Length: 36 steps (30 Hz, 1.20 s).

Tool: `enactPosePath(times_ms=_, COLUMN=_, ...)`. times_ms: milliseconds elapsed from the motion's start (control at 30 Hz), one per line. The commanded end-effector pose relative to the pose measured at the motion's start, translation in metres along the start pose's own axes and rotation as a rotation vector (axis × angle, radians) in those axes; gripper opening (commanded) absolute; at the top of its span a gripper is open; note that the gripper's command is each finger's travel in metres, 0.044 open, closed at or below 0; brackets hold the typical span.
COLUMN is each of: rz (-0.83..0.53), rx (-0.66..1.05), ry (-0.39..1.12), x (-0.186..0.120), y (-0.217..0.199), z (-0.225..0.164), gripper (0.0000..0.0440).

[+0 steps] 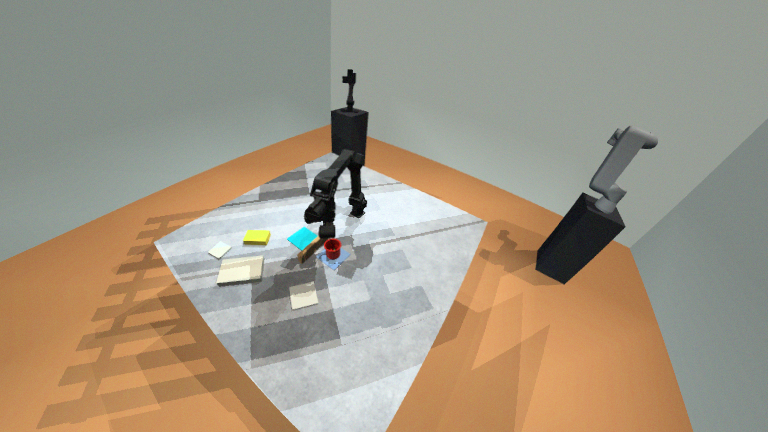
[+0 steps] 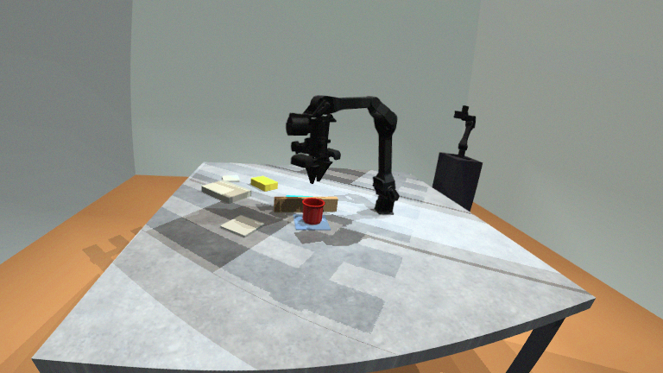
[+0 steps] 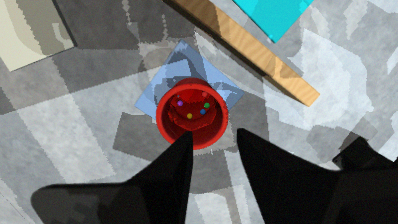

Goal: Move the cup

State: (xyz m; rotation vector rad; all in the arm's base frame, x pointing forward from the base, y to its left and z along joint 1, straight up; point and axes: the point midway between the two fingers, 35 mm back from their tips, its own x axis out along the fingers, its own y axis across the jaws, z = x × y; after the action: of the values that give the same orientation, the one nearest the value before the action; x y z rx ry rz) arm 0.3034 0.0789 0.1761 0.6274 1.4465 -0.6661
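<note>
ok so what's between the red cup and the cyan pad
A wooden bar stands between the red cup and the cyan pad; the top and wrist views show it.

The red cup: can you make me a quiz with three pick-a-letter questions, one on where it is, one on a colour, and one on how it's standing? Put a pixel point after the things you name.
1. Where is the red cup [image 1: 332, 249] [image 2: 313, 211] [image 3: 161, 118]?
A) on the cyan pad
B) on the blue pad
C) on the yellow block

2. What colour is the long bar between the cup and the cyan pad?
A) wooden brown
B) green
C) white

3. How is the cup standing?
A) on its side
B) upside down
C) upright

Answers:
1 B: its bottom rests on the blue pad [image 1: 339, 261] [image 2: 324, 225] [image 3: 155, 95].
2 A: the bar [image 1: 308, 250] [image 2: 287, 204] [image 3: 265, 55] shows wood grain.
3 C: its open rim faces up, with marbles [image 3: 189, 116] inside.
</note>
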Motion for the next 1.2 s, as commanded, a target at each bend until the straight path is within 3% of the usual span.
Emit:
enactPosePath(times_ms=0, rz=-0.032, rx=0.015, ry=0.001, x=0.01, y=-0.002, z=0.0, gripper=0.0149)
enactPosePath(times_ms=933, rz=-0.162, rx=-0.038, ry=0.035, x=0.106, y=-0.012, z=-0.012, gripper=0.017)
enactPosePath(times_ms=967, rz=-0.161, rx=-0.045, ry=0.037, x=0.109, y=-0.012, z=-0.013, gripper=0.0165)
enactPosePath(times_ms=1167, rz=-0.153, rx=-0.093, ry=0.031, x=0.119, y=-0.013, z=-0.012, gripper=0.0037)
